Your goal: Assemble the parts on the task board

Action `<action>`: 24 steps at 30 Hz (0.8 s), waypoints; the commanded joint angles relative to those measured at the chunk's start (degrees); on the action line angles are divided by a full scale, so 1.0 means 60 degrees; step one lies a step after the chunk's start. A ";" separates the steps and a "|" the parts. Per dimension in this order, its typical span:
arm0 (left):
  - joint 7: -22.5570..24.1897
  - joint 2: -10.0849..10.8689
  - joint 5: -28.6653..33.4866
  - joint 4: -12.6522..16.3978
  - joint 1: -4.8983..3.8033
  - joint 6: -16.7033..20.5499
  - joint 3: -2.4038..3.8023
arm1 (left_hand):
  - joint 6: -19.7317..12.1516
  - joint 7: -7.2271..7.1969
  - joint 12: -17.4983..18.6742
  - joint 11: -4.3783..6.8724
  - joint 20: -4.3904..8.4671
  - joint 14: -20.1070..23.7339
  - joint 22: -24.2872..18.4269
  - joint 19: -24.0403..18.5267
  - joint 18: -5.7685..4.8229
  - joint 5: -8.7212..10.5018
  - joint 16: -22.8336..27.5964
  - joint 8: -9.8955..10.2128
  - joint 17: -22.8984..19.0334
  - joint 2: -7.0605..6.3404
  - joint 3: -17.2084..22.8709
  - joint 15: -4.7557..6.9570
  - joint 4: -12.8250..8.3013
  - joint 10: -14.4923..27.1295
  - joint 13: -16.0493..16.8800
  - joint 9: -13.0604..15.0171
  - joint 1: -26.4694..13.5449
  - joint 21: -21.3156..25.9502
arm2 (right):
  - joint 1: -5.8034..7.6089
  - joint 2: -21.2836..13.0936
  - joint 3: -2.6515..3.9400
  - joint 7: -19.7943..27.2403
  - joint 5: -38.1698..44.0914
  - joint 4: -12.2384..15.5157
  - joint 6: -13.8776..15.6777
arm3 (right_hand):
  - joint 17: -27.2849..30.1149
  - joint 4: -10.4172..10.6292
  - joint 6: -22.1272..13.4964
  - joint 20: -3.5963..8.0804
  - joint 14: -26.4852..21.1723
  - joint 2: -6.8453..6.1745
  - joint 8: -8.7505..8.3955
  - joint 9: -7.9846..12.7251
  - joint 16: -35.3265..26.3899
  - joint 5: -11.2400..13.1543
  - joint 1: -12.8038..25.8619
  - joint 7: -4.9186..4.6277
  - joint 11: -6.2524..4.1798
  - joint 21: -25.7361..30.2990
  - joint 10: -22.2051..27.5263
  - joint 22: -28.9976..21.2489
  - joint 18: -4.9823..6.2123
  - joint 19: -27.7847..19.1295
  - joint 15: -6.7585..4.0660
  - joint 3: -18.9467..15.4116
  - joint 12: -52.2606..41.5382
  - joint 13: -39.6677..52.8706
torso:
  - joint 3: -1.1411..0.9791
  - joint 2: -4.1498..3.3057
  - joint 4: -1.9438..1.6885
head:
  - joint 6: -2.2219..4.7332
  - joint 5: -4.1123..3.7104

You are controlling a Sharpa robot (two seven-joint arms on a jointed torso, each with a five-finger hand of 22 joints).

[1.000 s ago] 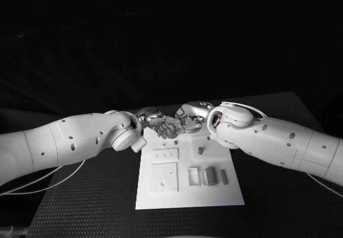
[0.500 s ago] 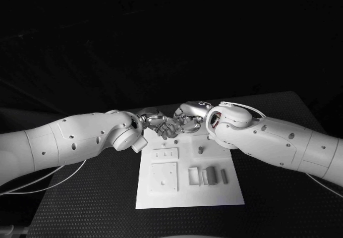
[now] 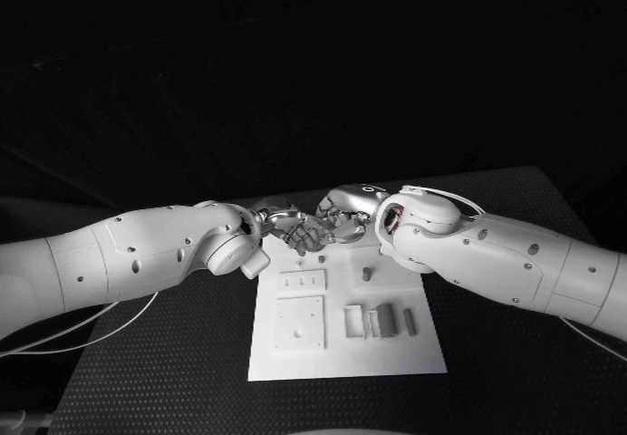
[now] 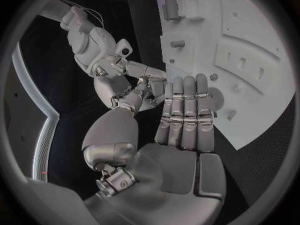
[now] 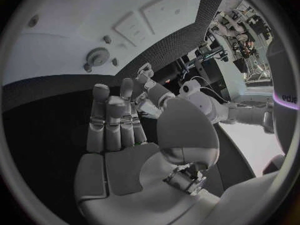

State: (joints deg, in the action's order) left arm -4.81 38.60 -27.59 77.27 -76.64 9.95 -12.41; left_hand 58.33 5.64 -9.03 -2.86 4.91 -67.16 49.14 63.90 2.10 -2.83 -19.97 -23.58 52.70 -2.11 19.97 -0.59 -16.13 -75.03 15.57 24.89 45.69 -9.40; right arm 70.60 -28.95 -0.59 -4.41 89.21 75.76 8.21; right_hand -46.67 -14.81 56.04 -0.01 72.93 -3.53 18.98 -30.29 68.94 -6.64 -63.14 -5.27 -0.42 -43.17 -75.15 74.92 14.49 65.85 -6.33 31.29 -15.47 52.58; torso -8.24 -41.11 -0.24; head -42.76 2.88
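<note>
Black bench (image 3: 157,362) under white task board (image 3: 342,358), small parts (image 3: 379,320) lying mid-board, likely light, stiff, slippery, best pinched by the long sides; left hand (image 3: 298,234) and right hand (image 3: 342,222) fingertip-to-fingertip at far edge, apparently empty.

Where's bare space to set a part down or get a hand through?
Bare black table flanks the task board under the left arm, and again under the right arm. The board's near strip, below its raised blocks, also looks bare. Crowded: the board's far edge, where the left hand and right hand meet fingertip to fingertip.
</note>
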 commanded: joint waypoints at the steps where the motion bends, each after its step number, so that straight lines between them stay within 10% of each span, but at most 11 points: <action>1: 0.0061 -0.0053 0.0100 0.0043 -0.0017 -0.0110 0.0017 | 0.0086 -0.0006 0.0031 0.0010 0.0000 -0.0104 0.0031 0.0078 0.0060 0.0004 0.0014 0.0037 0.0029 0.0012 0.0107 -0.0007 -0.0001 -0.0113 0.0022 0.0017 0.0121 -0.0054 | -0.0015 0.0040 -0.0001 0.0064 0.0076 0.0049 -0.0060 | -0.0009 -0.0019 0.0165 0.0002 0.0005 0.0021 0.0049 -0.0131 0.0005 -0.0025 0.0024 -0.0111 0.0015 -0.0040 -0.0081 0.0202 0.0086 0.0061 -0.0042 0.0036 0.0050 0.0014 | -0.0001 0.0001 0.0003 | -0.0025 0.0004; 24: -0.0159 -0.0125 0.0100 -0.0071 -0.0014 -0.0049 0.0017 | 0.0162 -0.0012 0.0110 0.0024 0.0031 -0.0231 0.0245 0.0126 0.0009 0.0004 0.0144 0.0086 0.0225 0.0125 0.1178 0.0016 -0.0005 -0.0207 0.0156 0.0073 0.0913 -0.0095 | -0.0042 0.0029 -0.0001 0.0004 0.0112 0.0223 -0.0154 | -0.0012 -0.0042 0.0174 0.0008 0.0003 0.0003 0.0040 -0.0143 0.0002 -0.0026 0.0040 -0.0106 0.0010 -0.0045 -0.0099 0.0199 0.0085 0.0059 -0.0047 0.0037 0.0078 0.0035 | 0.0002 -0.0017 0.0008 | -0.0001 -0.0011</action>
State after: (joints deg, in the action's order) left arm -6.11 38.14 -27.41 76.79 -76.64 9.96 -12.42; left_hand 58.86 5.53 -8.64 -2.75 5.12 -68.08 50.58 64.11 1.32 -2.80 -19.47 -23.23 54.01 -1.62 26.82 -0.50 -16.15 -75.93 16.44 25.24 50.50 -9.63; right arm 70.48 -29.06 -0.60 -5.35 89.54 76.65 8.08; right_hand -46.66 -14.89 56.02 -0.01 72.94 -3.56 19.06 -30.49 68.94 -6.63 -63.14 -5.30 -0.20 -43.17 -75.35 74.91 14.15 66.03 -6.30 31.21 -15.24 52.74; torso -8.22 -41.13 -0.26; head -42.87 2.82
